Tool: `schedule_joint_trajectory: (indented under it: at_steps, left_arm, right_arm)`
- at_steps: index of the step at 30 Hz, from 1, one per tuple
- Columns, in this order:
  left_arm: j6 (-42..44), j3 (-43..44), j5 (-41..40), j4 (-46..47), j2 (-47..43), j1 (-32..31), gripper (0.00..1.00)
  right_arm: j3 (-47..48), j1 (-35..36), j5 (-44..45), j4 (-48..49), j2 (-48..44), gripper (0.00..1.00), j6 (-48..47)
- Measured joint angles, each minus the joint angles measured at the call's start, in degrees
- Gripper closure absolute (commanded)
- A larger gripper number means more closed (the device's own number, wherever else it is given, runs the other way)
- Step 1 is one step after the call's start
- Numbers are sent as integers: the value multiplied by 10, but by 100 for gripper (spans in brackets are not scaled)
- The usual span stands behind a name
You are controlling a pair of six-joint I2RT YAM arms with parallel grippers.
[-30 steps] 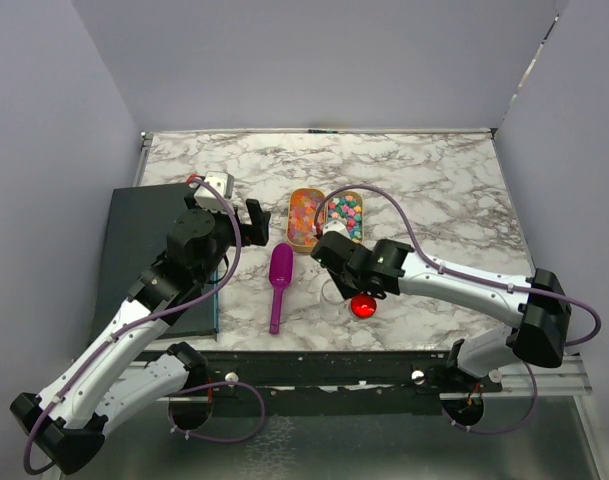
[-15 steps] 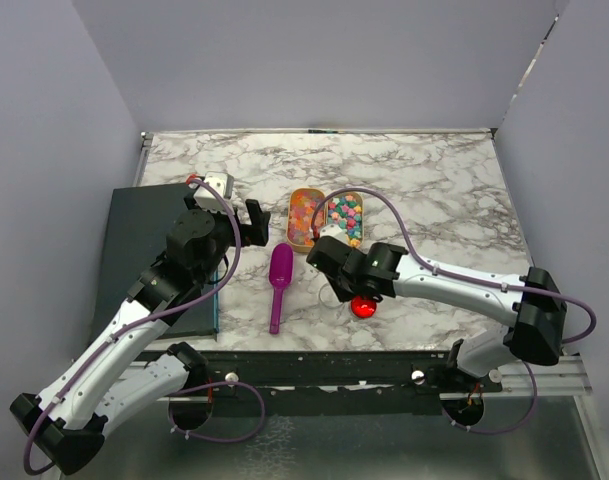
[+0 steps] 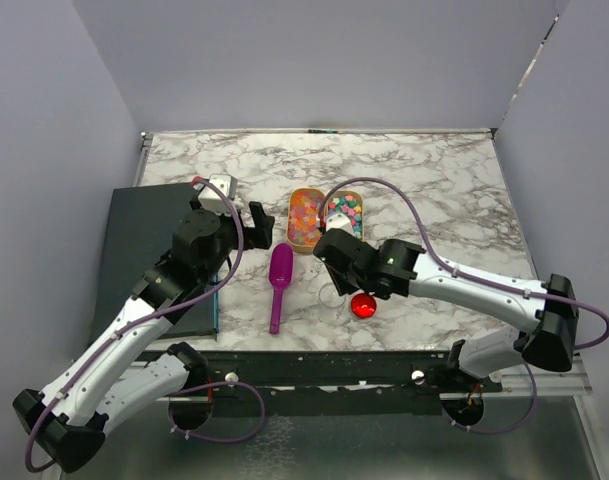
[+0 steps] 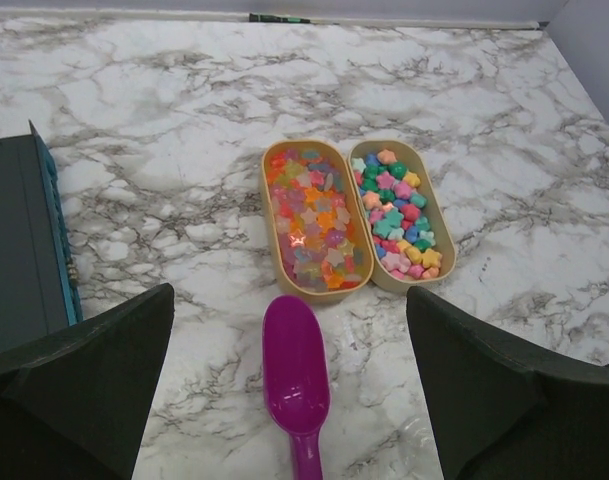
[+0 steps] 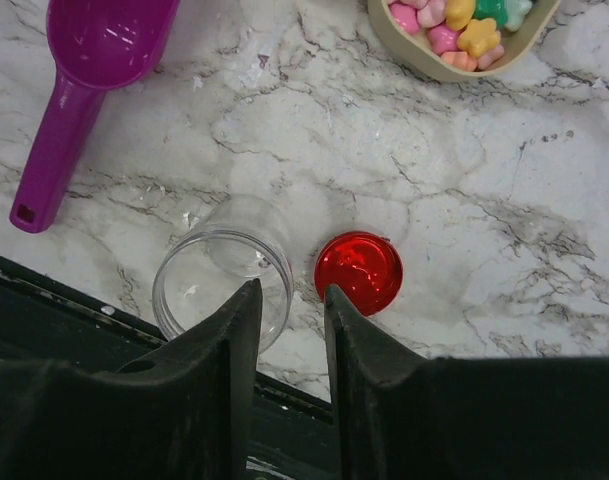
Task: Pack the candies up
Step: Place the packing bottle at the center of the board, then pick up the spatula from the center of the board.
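The candies fill two tan oval trays: gummy ones in the left tray (image 4: 312, 218) and pastel star ones in the right tray (image 4: 396, 212), also seen from above (image 3: 324, 214). A purple scoop (image 4: 296, 372) (image 3: 277, 282) lies empty in front of them. My left gripper (image 4: 289, 292) (image 3: 256, 222) is open wide and hovers behind and to the left of the scoop's bowl. A clear empty jar (image 5: 219, 275) (image 3: 330, 294) stands beside a red round lid (image 5: 358, 270) (image 3: 363, 305). My right gripper (image 5: 289, 300) has a narrow gap between its fingers, which straddle the jar's right rim without holding it.
A dark flat box (image 3: 144, 250) (image 4: 24, 250) lies at the table's left side under my left arm. The table's dark front edge (image 5: 104, 330) runs just below the jar. Grey walls enclose the marble top on three sides.
My right arm has risen slightly over the jar and lid. My left gripper has barely moved. Scoop, jar, lid and trays have not moved.
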Motion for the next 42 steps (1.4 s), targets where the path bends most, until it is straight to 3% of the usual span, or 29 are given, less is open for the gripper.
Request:
schedule_joint_trajectory:
  at_steps: [11, 24, 42]
  left_arm:
    - [-105, -45, 59, -63, 38, 0, 3]
    - [-188, -118, 66, -40, 189, 0, 29]
    - [-203, -101, 33, 42, 311, 0, 65]
  right_arm:
    - [-14, 0, 50, -5, -134, 61, 8]
    - [-87, 0, 63, -10, -190, 61, 14]
    - [-126, 0, 62, -9, -233, 61, 15]
